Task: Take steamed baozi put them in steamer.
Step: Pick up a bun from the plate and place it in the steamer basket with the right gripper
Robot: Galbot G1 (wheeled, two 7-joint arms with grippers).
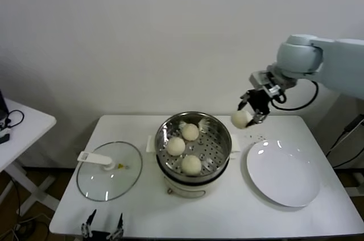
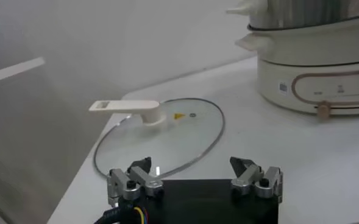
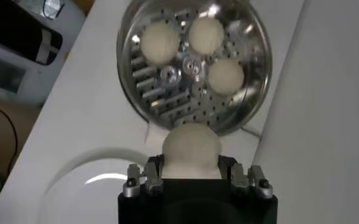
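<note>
The steel steamer (image 1: 220, 127) stands mid-table on its cream pot base (image 2: 313, 67). Three baozi lie on its perforated floor (image 3: 167, 103): one at the back (image 1: 190, 131), one at the left (image 1: 176, 146), one at the front (image 1: 191, 165). A further cream-white baozi (image 1: 241, 119) hangs in the air just right of the steamer's rim, above the table, with my right gripper (image 1: 249, 117) shut on it; the right wrist view shows this baozi (image 3: 190, 149) clamped between the fingers. My left gripper (image 2: 192, 171) rests open and empty at the table's front edge.
A flat white plate (image 1: 282, 173) lies to the right of the steamer. The glass lid (image 1: 109, 170) with its white handle (image 2: 125, 108) lies to the left, just beyond the left gripper. A white side table (image 1: 17, 130) stands at far left.
</note>
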